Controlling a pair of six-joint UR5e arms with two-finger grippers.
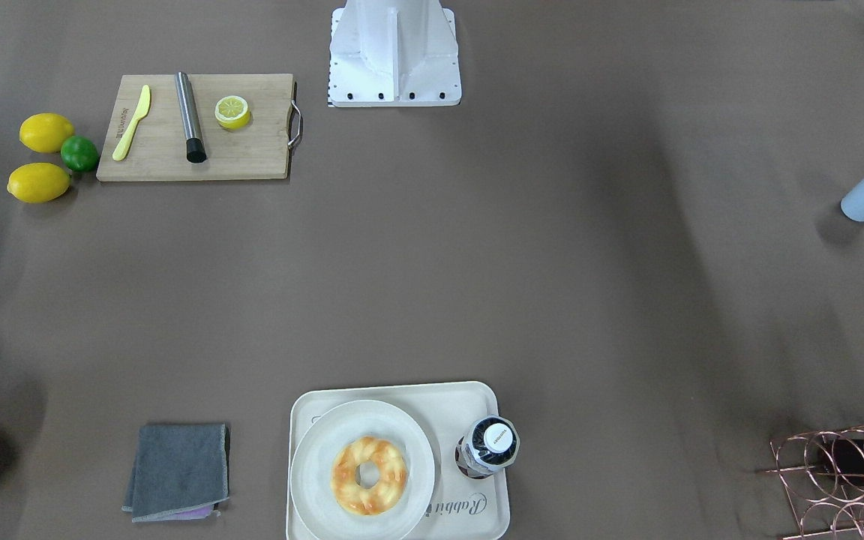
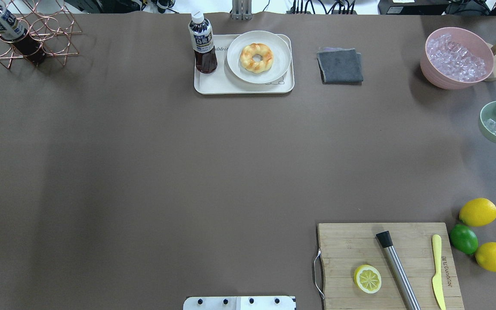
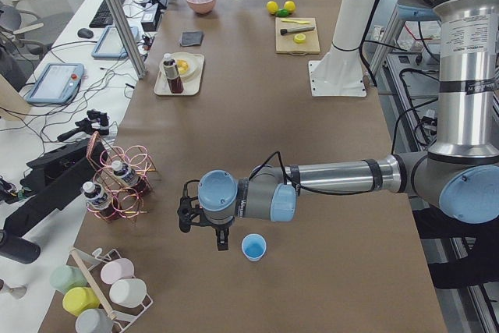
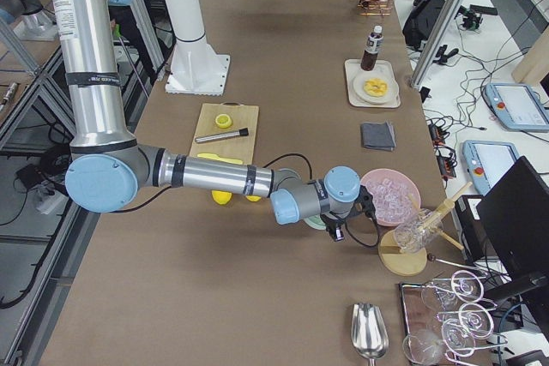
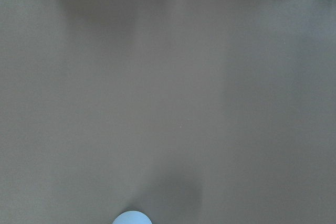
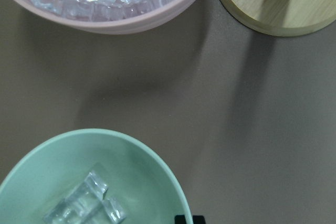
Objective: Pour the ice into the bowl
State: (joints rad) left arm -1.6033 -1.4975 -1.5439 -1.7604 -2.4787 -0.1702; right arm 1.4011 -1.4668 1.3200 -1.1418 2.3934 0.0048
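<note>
A few clear cubes of ice [image 6: 84,205] lie in the green bowl [image 6: 157,163], near the pink tub [image 6: 131,22] at one end of the table [image 2: 187,172]. The right gripper [image 4: 336,231] is right by the bowl. The left gripper [image 3: 222,239] hangs beside the light blue cup [image 3: 253,247] at the other end. How wide the left one's jaws are cannot be told; the right one's are nearly shut.

Doughnut [image 2: 256,57] on plate [image 2: 280,68] on tray [image 2: 226,87]; halved lemon [image 2: 367,278] on cutting board [image 2: 347,245]

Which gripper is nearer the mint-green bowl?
Right. The right gripper hangs at the edge of the bowl, beside the pink tub; the left gripper is at the table's far end, next to the light blue cup.
</note>
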